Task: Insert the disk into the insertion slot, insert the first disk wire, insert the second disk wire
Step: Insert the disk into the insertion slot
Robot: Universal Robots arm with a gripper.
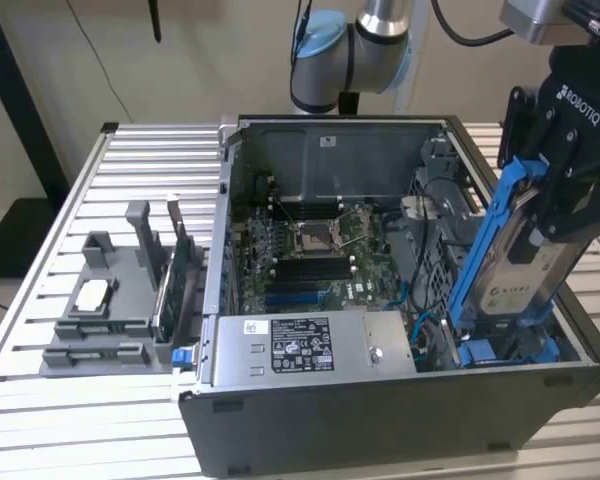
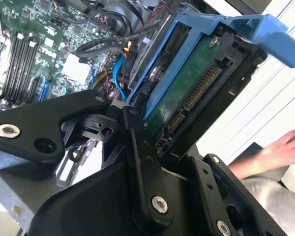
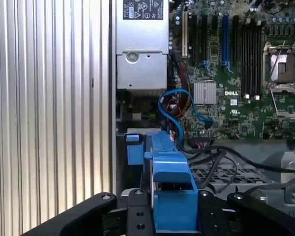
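Note:
My gripper [image 1: 558, 190] is shut on the disk [image 1: 528, 250], a silver drive with a pale label in a blue carrier frame. The disk hangs steeply tilted over the case's corner at the exterior view's right. Its lower end dips toward the insertion slot [image 1: 508, 350], where blue rails show. The second wrist view shows the disk's green board and connector [image 2: 189, 93]. The blue carrier [image 3: 173, 196] sits between my black fingers [image 3: 137, 216]. Blue cables [image 3: 179, 105] and black cables [image 3: 211, 157] lie loose beside the slot; I cannot tell which are the disk wires.
The open dark computer case [image 1: 380, 400] lies on a slatted metal table [image 1: 40, 420]. A grey power-supply box [image 1: 305, 345] sits at the front, the motherboard [image 1: 310, 250] behind it. A grey parts holder [image 1: 110, 310] stands at the exterior view's left. A person's hand [image 2: 285, 147] is nearby.

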